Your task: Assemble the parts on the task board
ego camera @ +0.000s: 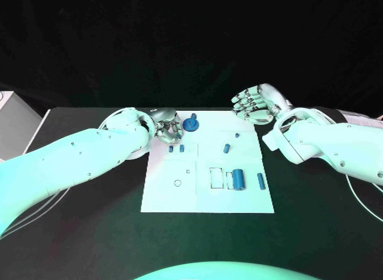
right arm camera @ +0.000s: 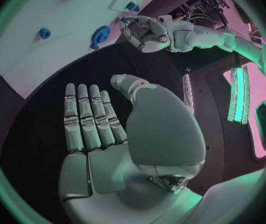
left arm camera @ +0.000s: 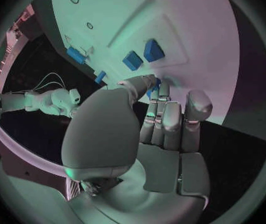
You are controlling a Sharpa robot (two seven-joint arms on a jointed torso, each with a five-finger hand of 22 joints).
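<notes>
The white task board (ego camera: 166,195) lies mid-table. My left hand (ego camera: 168,130) hovers over its far left corner, fingers curled. In the left wrist view a small blue part (left arm camera: 155,82) shows between its thumb tip and fingertips, so it looks pinched. A blue gear-like part (ego camera: 191,123) stands just right of that hand. Two small blue parts (ego camera: 176,149) lie below it, and other small ones (ego camera: 227,148) sit mid-board. A large blue cylinder (ego camera: 238,179) and a slimmer one (ego camera: 260,181) lie at the near right. My right hand (ego camera: 257,104) is raised off the far right corner, fingers (right arm camera: 86,115) straight, holding nothing.
Outlined slots (ego camera: 216,178) and small holes (ego camera: 177,183) mark the board's near half. A white box (ego camera: 8,122) stands at the table's far left edge. Black table (ego camera: 90,221) surrounds the board on all sides.
</notes>
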